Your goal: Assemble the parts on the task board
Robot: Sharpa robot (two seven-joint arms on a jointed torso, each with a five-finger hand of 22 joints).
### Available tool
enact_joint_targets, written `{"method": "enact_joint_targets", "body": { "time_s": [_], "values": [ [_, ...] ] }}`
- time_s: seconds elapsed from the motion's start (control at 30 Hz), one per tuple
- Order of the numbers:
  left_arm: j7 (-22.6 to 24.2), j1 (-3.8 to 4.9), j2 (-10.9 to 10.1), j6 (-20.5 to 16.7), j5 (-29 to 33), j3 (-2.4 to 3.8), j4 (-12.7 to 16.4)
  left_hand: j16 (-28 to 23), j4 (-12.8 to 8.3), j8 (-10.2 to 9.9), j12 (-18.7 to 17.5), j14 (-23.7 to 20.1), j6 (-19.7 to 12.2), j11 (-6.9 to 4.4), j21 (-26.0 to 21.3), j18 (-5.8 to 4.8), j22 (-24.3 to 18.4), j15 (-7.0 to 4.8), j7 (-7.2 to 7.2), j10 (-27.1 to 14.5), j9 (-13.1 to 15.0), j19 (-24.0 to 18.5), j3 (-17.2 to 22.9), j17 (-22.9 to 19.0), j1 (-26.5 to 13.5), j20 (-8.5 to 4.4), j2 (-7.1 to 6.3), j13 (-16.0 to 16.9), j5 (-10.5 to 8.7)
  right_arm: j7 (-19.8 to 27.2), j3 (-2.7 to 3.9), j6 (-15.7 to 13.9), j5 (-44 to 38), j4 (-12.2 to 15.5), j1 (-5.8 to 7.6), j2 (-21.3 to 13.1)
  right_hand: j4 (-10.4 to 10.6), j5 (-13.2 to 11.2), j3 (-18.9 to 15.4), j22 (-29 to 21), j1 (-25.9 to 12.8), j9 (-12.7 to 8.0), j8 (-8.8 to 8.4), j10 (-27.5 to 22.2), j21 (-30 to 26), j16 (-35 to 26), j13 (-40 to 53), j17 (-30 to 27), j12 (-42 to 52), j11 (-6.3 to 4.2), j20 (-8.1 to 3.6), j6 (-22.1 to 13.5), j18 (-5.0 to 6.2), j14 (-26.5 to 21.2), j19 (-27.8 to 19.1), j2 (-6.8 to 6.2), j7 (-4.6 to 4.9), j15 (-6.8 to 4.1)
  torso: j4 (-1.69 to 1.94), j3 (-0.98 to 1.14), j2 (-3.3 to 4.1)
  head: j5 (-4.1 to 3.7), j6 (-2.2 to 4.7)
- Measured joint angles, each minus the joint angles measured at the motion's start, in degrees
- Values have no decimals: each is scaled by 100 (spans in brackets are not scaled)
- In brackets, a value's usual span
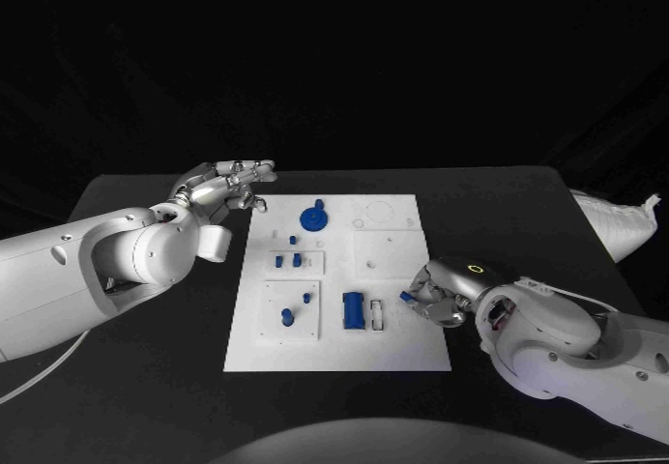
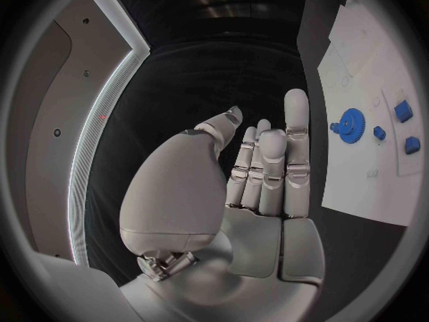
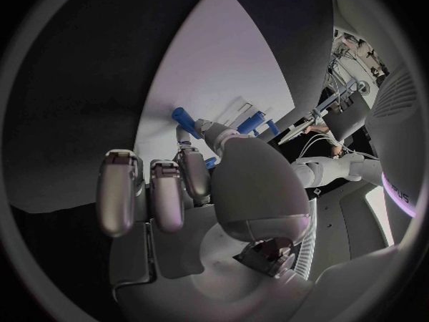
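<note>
Now the right hand (image 1: 444,295) pinches a small blue part (image 1: 407,296) at the task board's (image 1: 341,353) near right edge; the left hand (image 1: 223,186), fingers apart, holds nothing beyond the far left corner.

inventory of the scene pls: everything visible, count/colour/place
table: 1, black, under everything.
task board: 1, white plate, middle of the table.
gear: 1, blue, far end of the board, nearer its left side.
small parts: several, blue, mid-board on a raised white tile.
peg parts: 2, blue, on the near-left tile.
block: 1, blue, oblong, near-centre of the board.
small piece: 1, blue, at the right robot hand's fingertips; grip unclear.
left robot hand: silver, holding nothing, fingers apart, off the board's far-left corner.
right robot hand: silver, fingers curled at the board's right edge.
</note>
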Motion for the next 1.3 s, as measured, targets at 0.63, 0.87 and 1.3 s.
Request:
{"method": "enact_joint_targets", "body": {
  "time_s": [0.63,0.87,1.3],
  "values": [
    [-4,0,-5,3,-1,0,40,0,0,0,0,0,0,0,0,0,1,0,0,0,0,0,0,1,0,0,0,-1,0,-44,2,-420,1631,41,2,173,80,247,-37,35,-380,136,3,33,0,0,-1,-1,83,-9,0,220,0,1,0,-203,-79,1,4,-3,2,7,-39],
    [-5,0,-3,4,-1,0,45,0,0,0,0,0,0,0,0,0,1,0,0,0,0,0,0,1,0,0,0,-1,0,-54,2,-439,1940,12,3,308,152,378,-266,75,-563,189,75,58,25,24,-2,-2,118,-26,0,358,0,1,0,-202,-176,0,4,1,2,24,-40],
    [-7,0,-2,8,-1,0,48,0,0,22,29,0,0,21,0,0,-1,0,0,-21,0,0,0,-23,0,0,0,-2,0,-65,2,-482,2130,-71,3,451,212,414,-440,93,-652,248,106,69,46,23,-2,-2,67,-33,0,465,0,3,0,-171,-240,-3,-3,4,2,35,-46]
  ]
}}
